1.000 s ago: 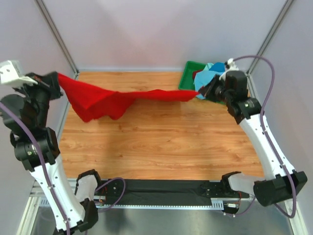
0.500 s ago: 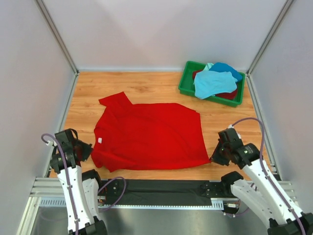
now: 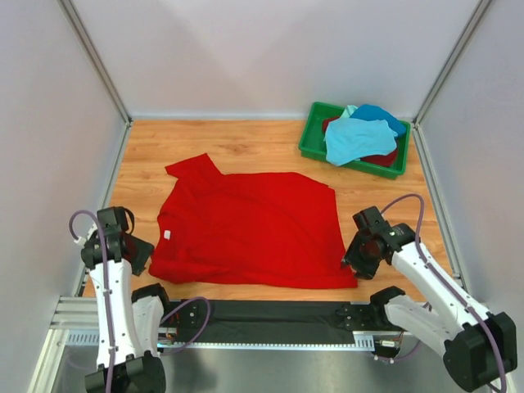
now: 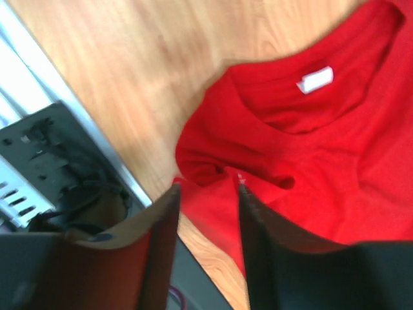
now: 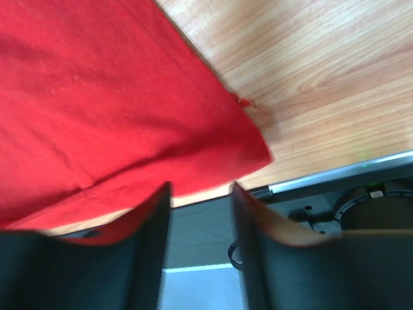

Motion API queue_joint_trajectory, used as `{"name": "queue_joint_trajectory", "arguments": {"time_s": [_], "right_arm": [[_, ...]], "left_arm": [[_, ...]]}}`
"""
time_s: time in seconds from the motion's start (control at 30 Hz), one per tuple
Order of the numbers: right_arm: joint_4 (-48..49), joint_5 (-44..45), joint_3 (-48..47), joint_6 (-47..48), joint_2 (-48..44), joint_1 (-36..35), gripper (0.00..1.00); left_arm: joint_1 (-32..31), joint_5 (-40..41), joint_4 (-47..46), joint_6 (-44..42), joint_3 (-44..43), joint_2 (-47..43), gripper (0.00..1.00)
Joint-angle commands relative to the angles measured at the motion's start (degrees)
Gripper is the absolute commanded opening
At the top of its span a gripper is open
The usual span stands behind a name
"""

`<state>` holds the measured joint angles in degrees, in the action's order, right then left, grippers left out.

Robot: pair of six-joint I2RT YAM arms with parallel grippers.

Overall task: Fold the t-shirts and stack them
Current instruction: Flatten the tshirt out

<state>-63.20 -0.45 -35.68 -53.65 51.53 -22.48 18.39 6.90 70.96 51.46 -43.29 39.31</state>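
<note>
Item one, your bright red t-shirt: spread flat on the wooden surface, collar toward your left arm, hem toward your right.

Left tool: fingers spread, over a puckered fold near the collar.

Right tool: fingers spread, at the near hem corner.

Green bin, far right corner: holds a turquoise t-shirt, blue t-shirt and dark red t-shirt, heaped.
</note>
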Motion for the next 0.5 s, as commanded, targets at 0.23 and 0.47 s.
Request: {"name": "queue_joint_trajectory", "arguments": {"time_s": [0.23,0.47], "right_arm": [[4.57,6.60,-22.40,19.36,17.44,-0.72,0.68],[15.91,4.15,-37.67,25.42,38.78,-2.04,0.69]], "left_arm": [[-2.74,4.55,-1.94,-9.17,-15.14,9.62,0.50],[-11.25,-13.06,-27.35,-14.19,-13.13,24.65,0.40]]}}
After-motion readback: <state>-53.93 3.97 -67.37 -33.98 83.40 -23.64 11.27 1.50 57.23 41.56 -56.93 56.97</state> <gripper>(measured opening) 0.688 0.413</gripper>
